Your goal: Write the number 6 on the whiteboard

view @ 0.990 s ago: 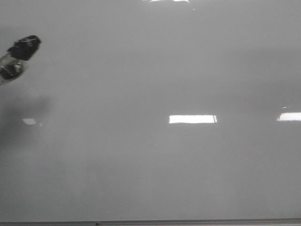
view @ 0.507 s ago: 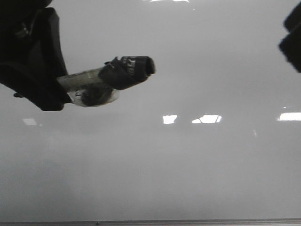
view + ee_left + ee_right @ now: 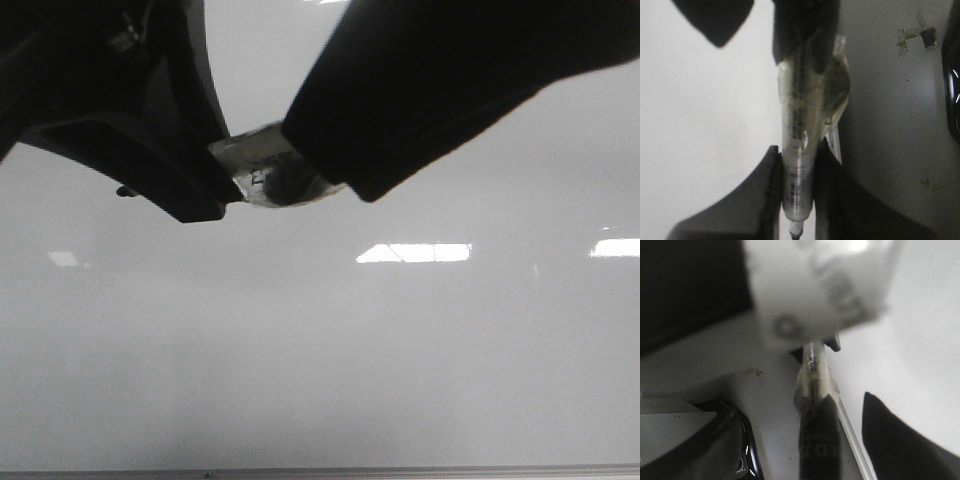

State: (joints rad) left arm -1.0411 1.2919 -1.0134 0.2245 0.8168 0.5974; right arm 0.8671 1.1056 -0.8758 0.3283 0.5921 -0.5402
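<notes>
The whiteboard (image 3: 320,360) fills the front view, and no number 6 shows on it. My left gripper (image 3: 215,180) is shut on the barrel of a marker (image 3: 265,175) wrapped in clear tape. In the left wrist view the marker (image 3: 797,165) sits tight between the fingers of the left gripper (image 3: 797,160), tip toward the camera. My right gripper (image 3: 340,160) is at the marker's black cap end and hides the cap. In the right wrist view the cap (image 3: 820,440) lies between the fingers of the right gripper (image 3: 840,415), with a gap to each of them.
The board's thin grey frame (image 3: 320,472) runs along its bottom. A black glossy device (image 3: 735,450) lies on the grey table beside the board and also shows in the left wrist view (image 3: 952,75). Tape scraps (image 3: 915,37) stick to the table. A blurred white label (image 3: 825,285) hangs close to the right wrist camera.
My left gripper carried the marker in from the left edge toward the upper middle. My right gripper came in from the upper right and now covers the cap end.
</notes>
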